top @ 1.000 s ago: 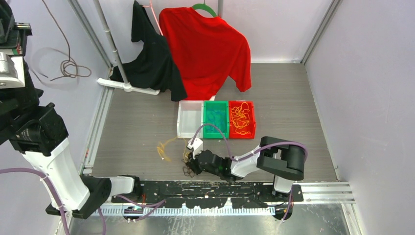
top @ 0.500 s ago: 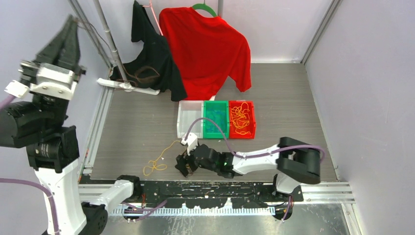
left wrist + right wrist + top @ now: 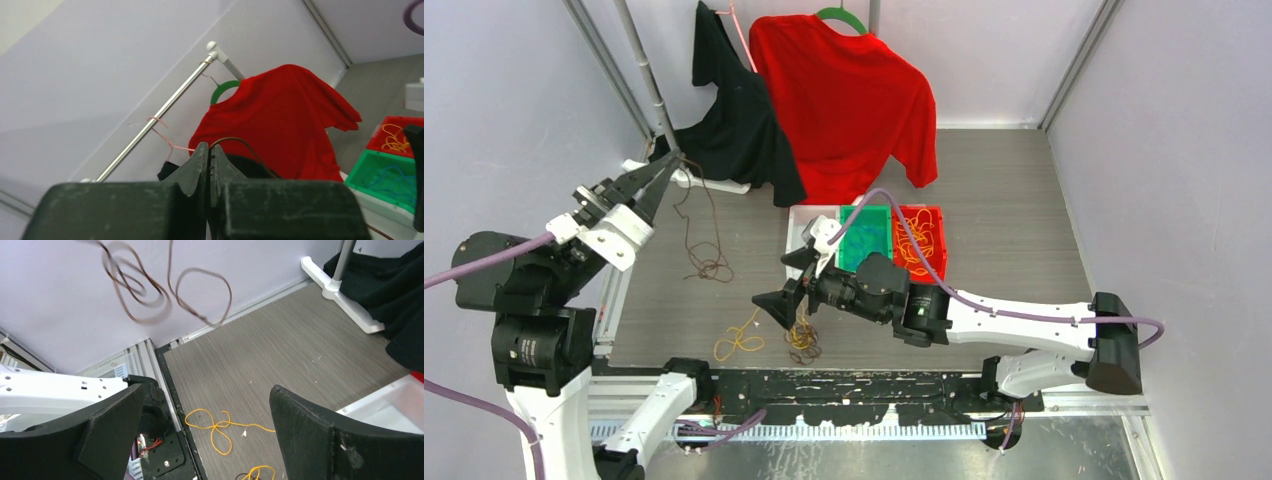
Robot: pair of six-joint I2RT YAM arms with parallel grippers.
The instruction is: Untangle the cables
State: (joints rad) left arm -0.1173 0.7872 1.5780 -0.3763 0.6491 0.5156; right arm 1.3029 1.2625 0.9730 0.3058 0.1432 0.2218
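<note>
Top external, L tool (image 3: 667,168) pinching brown cable (image 3: 708,264), R tool (image 3: 786,283) gaping

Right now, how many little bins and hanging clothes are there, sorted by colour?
White bin: 1
Green bin: 1
Red bin: 1
Red shirt: 1
Black garment: 1
Total: 5

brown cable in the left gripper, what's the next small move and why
Probably swing the left gripper toward the white bin and lower the brown cable in. It hangs from the shut jaws, clear of the orange cable below, and the green bin holds blue strands, the red bin orange strands, so white looks meant for brown.
</note>
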